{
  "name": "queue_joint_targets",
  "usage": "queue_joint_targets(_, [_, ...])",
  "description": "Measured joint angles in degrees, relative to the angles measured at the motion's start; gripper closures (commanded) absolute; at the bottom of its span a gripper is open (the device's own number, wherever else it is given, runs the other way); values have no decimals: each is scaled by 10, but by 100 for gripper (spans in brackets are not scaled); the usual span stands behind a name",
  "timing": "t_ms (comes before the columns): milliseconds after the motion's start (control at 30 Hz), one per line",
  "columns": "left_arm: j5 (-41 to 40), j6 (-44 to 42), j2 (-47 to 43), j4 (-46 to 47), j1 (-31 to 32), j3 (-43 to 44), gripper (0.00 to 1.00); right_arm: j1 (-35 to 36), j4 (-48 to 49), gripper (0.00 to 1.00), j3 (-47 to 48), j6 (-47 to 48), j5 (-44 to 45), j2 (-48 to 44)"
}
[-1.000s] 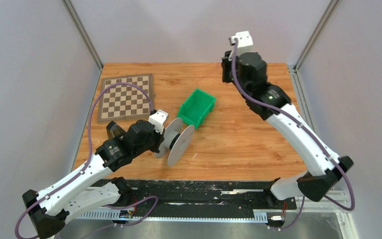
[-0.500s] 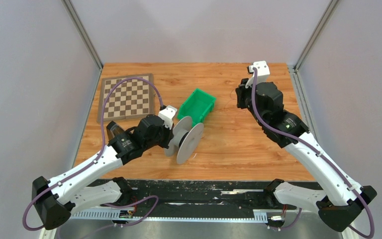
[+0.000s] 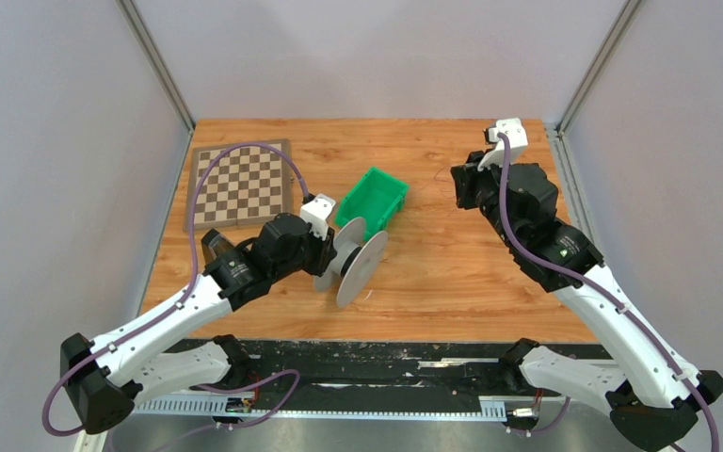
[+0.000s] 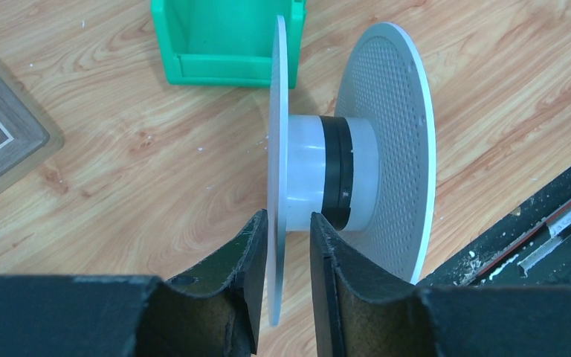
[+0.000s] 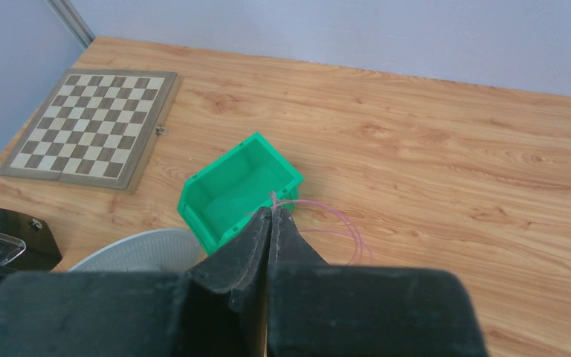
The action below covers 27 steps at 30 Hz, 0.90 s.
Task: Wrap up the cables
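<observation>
Left pincer: partly open around the near disc of the grey spool, one finger at each face of that disc close to its rim. The spool stands on edge with its axle level, over the wooden desk just in front of the green bin. Whether the spool touches the bin cannot be told. The far disc is perforated. The pale hub carries a dark band around it.

Right pincer: fingers pressed together, pinching the cable, a hair-thin pinkish strand. In the right wrist view the strand leaves the fingertips and curves away in a loose loop above the desk, right of the bin. Its run towards the spool cannot be traced. In the top view this pincer hangs over the far right part of the desk, well apart from the spool.

Chessboard: flat at the far left of the desk.
</observation>
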State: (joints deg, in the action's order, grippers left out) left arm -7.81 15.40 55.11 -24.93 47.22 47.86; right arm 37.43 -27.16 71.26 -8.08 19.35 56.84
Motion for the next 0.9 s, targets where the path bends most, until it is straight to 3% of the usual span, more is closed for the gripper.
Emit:
queue_joint_targets(300, [0, 2, 7, 4, 0, 2, 57, 0, -1, 100, 7, 0, -17, -3])
queue_joint_targets(567, [-9, -7, 21, -2, 0, 46, 42, 0, -11, 100, 76, 2, -45, -1])
queue_joint_targets(767, [-10, -44, 21, 5, 0, 123, 31, 0, -15, 100, 148, -4, -123, 1])
queue_joint_targets(900, [38, -82, 10, 30, 0, 144, 24, 0, -14, 100, 162, -25, -193, -4])
